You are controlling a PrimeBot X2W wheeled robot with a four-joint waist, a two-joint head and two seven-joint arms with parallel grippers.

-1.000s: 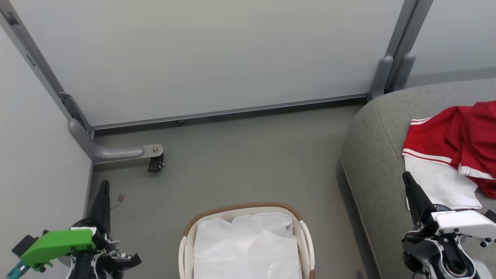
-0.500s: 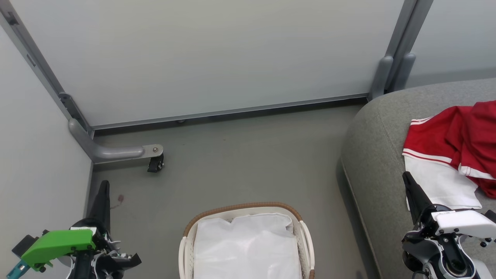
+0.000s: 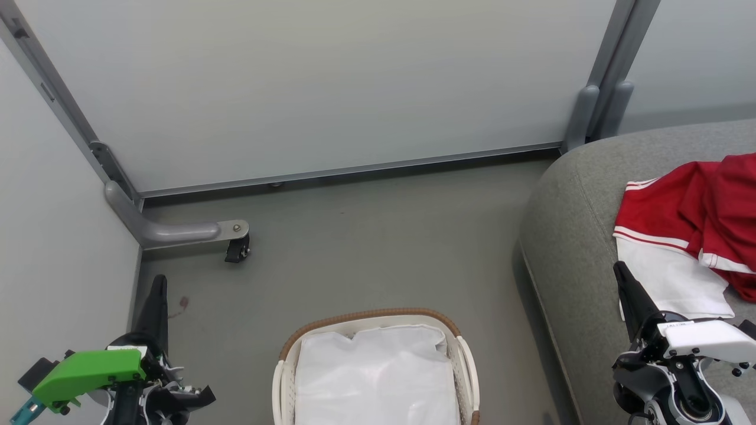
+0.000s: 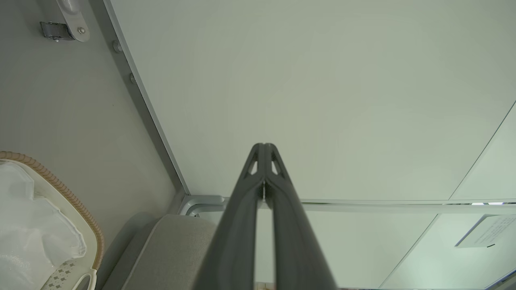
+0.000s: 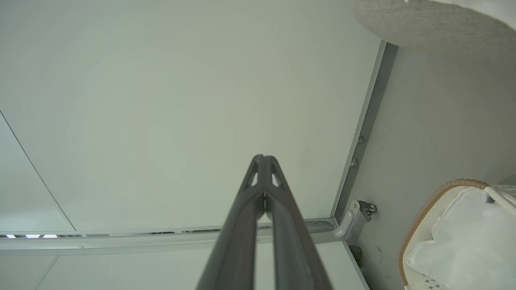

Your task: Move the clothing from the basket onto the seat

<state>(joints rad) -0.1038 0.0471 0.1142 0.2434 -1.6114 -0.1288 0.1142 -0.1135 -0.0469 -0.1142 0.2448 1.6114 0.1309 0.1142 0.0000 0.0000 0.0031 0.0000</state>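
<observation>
Already the soft red, white-panelled clothing [image 3: 694,218] lies heaped on the large grey woven seat [image 3: 567,236], at 1 o'clock from the nearer right gripper [image 3: 620,270], its 2 fingers pressed together, empty. The left gripper [image 3: 158,280] is likewise closed. The white slatted basket [image 3: 366,314] holds just its white liner [image 3: 378,372].

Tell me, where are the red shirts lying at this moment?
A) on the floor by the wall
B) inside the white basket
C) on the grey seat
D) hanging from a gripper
C: the red clothing is spread on the grey seat at the right of the head view, while the basket on the floor has its white liner inside and no red cloth in sight.
</observation>
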